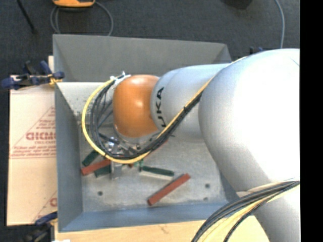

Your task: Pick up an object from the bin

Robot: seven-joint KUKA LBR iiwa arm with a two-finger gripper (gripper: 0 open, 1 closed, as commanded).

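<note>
Nearest you is the big white arm (pixel 252 130), which reaches in from the right of the frame and covers much of the bin (pixel 68 185). At its end, just left of centre, the orange cover (pixel 132 105) sits ringed by looping yellow and black cables (pixel 93 110). The claw (pixel 117 168) is below that, low over the bin floor in the lower left. It is too hidden by the wrist and cables for you to tell whether it stands wide or narrow, or whether anything is in it. The things closest to it are a short red-brown stick (pixel 94 168) and a dark green piece (pixel 91 158), both just to its left. A green-and-white stick (pixel 156 172) lies just to its right, and a longer red-brown stick (pixel 169 189) lies apart toward the bottom centre. All four look to be resting on the floor, so you should judge the pick as not yet done: the claw is down among the objects, but a secure grip and the lift are still ahead. The only writing you can read is the black lettering (pixel 159 107) on the arm beside the orange cover, which shows "UKA" of the KUKA name.
</note>
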